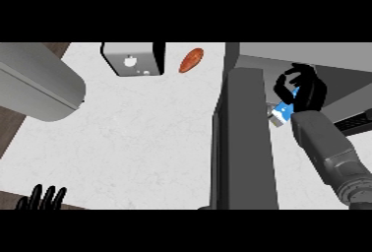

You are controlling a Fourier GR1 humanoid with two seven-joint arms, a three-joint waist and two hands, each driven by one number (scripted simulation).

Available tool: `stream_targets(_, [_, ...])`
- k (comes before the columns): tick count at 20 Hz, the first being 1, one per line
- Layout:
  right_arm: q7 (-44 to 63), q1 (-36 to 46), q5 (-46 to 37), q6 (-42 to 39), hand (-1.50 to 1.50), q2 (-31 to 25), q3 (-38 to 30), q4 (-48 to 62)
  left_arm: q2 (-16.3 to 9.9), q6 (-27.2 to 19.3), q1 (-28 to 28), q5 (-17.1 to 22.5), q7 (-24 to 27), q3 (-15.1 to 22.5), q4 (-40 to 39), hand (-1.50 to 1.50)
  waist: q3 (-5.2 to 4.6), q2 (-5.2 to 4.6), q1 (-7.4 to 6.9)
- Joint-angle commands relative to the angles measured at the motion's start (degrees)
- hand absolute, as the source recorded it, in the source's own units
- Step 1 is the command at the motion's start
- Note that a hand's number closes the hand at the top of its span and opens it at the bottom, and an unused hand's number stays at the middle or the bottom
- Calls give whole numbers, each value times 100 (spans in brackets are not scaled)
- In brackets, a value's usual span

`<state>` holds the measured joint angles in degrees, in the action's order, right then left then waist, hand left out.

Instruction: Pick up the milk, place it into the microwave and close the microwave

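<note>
A blue and white milk carton (283, 111) shows just under my right hand (303, 88), at the open front of the microwave (305, 53) on the right. The hand's fingers curl round the carton's top and hide most of it. The microwave's door (243, 142) stands swung open, a long dark grey slab running down the view left of my right forearm. My left hand (42, 198) rests at the lower left edge, fingers up and straight, holding nothing.
An orange-brown bread loaf (191, 60) lies on the white counter (138, 138) at the top centre. A grey and black box-like appliance (133, 59) stands left of it. A large grey rounded body (36, 83) fills the upper left.
</note>
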<state>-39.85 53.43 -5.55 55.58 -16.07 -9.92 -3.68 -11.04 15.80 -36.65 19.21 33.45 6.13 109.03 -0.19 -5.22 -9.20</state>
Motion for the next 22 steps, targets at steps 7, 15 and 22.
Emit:
stream_targets(7, [674, 214, -950, 82, -150, 275, 915, 259, -57, 13, 170, -102, -100, 44, -115, -150, 66, 74, -289])
stream_targets(15, [657, 538, -1046, -572, -150, 626, 1016, 298, 61, -74, 439, -160, -39, 20, -366, -150, 59, 75, -182])
stream_targets(22, [458, 470, -787, -1138, -150, 942, 762, 80, 24, -26, 392, -116, 24, -60, -341, -150, 71, 110, -72])
